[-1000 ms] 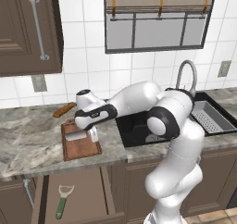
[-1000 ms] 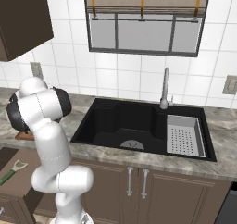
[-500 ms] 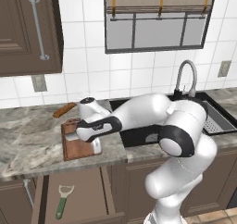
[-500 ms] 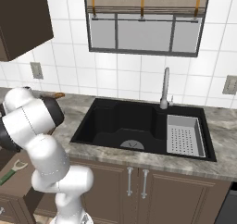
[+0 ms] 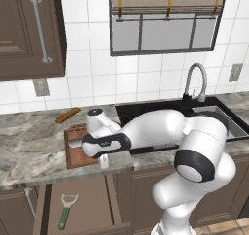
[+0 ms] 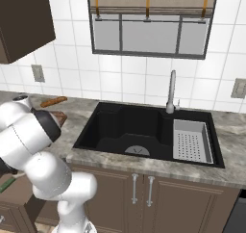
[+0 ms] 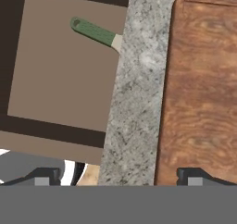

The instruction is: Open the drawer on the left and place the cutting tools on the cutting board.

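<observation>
The drawer (image 5: pixel 92 205) stands pulled out below the counter at lower left, and its tan floor (image 7: pixel 60 79) is bare apart from one tool. A green-handled peeler (image 5: pixel 65 210) lies in it, its handle (image 7: pixel 95 32) and head both showing in the open drawer. The reddish-brown cutting board (image 5: pixel 75 149) lies on the counter, partly covered by my hand; its grain (image 7: pixel 203 93) shows close up. My gripper (image 5: pixel 103 161) points down over the counter's front edge beside the board, open (image 7: pixel 118 179) with nothing between its fingers.
An orange-brown bread stick (image 5: pixel 68 115) lies behind the board near the wall. The black sink (image 6: pixel 139 131) with its faucet (image 6: pixel 170 92) and a grey drain rack (image 6: pixel 191 139) sits to the right. An upper cabinet (image 5: pixel 29 30) hangs at left.
My hand has come forward and down from above the board's back toward the counter's front edge. The jaws have stayed open. The peeler has not moved.
</observation>
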Available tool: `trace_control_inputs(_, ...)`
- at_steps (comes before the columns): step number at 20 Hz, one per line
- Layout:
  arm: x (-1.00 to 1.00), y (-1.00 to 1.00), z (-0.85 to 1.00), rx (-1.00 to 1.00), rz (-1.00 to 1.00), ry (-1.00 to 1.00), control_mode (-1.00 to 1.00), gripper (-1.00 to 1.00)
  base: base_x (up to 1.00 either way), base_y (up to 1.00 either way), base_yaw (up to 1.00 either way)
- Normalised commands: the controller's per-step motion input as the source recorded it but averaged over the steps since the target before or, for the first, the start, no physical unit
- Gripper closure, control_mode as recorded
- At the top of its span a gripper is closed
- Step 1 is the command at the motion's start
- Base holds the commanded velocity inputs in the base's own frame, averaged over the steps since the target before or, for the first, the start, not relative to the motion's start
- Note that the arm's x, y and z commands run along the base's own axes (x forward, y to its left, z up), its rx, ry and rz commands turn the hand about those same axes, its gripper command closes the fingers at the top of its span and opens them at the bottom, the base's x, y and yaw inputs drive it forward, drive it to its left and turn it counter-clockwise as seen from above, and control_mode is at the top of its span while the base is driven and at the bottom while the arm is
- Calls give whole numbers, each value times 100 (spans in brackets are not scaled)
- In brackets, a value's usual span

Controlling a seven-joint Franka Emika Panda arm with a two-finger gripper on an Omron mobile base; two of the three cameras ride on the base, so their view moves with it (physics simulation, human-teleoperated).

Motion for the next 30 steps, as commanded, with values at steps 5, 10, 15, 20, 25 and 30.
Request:
trace_control_inputs(5, -2, 0, 0, 0, 0, 0, -100, -100, 0, 0, 0)
trace_control_inputs(10, -7, 0, 0, 2, 0, 1, -100, -100, 0, 0, 0)
trace_control_inputs(15, -14, 0, 0, 5, 0, 1, -100, -100, 0, 0, 0)
trace_control_inputs(20, -26, 0, 0, 3, -2, 1, -100, -100, 0, 0, 0)
trace_control_inputs(25, -24, 2, 0, 0, -5, 3, -100, -100, 0, 0, 0)
trace_control_inputs(30, -16, 4, 0, 0, -8, 8, -100, -100, 0, 0, 0)
